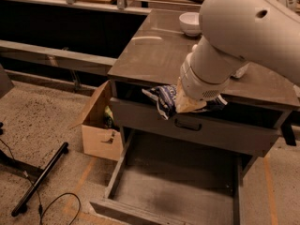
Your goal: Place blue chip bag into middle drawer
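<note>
Holding: your pincer (191,108) is closing on the crumpled dark blue foil chip bag (162,101). You see its tan fingers (186,103) poking out below the thick white arm (243,32), with foil bunched on both sides of them.
Pincer position: it hangs at the front edge of the grey bench (154,50), just above the top rim of the wide grey metal middle drawer (150,121).
Bag: its left end droops over the drawer's front panel, white print facing you; you cannot tell whether it touches the panel.
Middle drawer: it stands pulled out a little, leaving a dark gap under the bench top. Its small black curved handle (187,124) sits just below the pincer.
Lower drawer: the grey drawer showing no handle (178,191) is drawn far out beneath the middle one.
Bench top: a round white bowl (190,23) rests near the back, well apart from the pincer.
Floor: a brown cardboard box (96,132) stands just beside the cabinet's left side, flap up. A black bar (40,179) and a thin black cable (56,205) lie further left.
</note>
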